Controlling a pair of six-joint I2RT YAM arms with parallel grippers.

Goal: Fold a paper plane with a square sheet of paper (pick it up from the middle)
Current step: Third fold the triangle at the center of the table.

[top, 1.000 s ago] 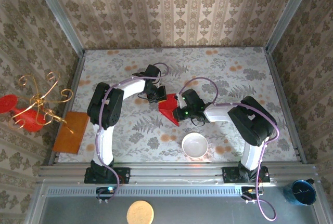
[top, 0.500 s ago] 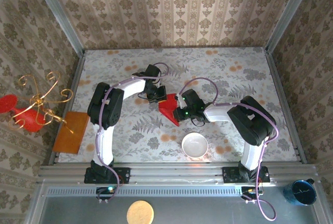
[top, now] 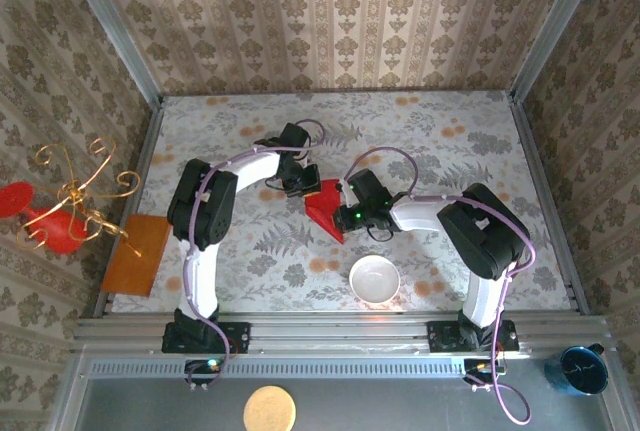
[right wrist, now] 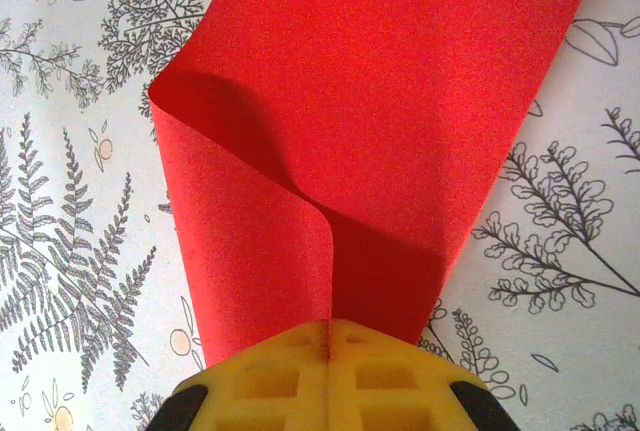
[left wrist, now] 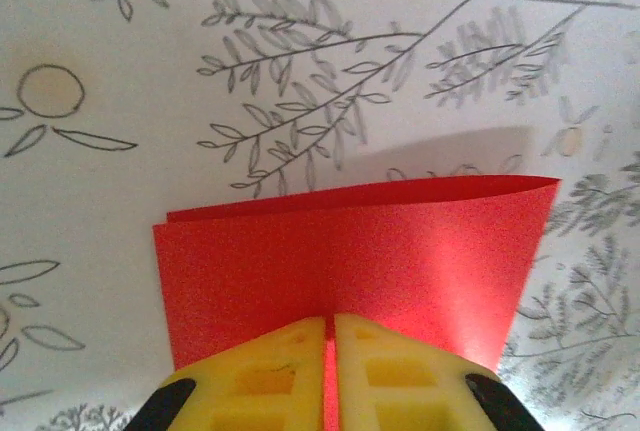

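The square sheet of paper [top: 324, 215] is bright red and folded over, held just above the patterned table [top: 430, 141] at its middle. My left gripper [top: 309, 190] presses on its left part. In the left wrist view the yellow fingertips [left wrist: 330, 329] rest on the doubled sheet [left wrist: 350, 251], with only a thin red slit between them. My right gripper [top: 341, 214] is shut on the near-right edge. In the right wrist view its jaws [right wrist: 329, 329] clamp the sheet [right wrist: 400, 101] where one layer curls over the other. The paper plane shape is not formed.
A white bowl [top: 374, 277] stands just in front of the right gripper. An orange-brown board [top: 137, 254] lies at the table's left edge, beside a red ornament with gold wire curls [top: 60, 206]. A blue cup [top: 583, 369] and a tan disc [top: 269, 410] sit below the rail.
My right gripper and its end of the red sheet have shifted slightly left, toward the left gripper. The left arm has stayed put.
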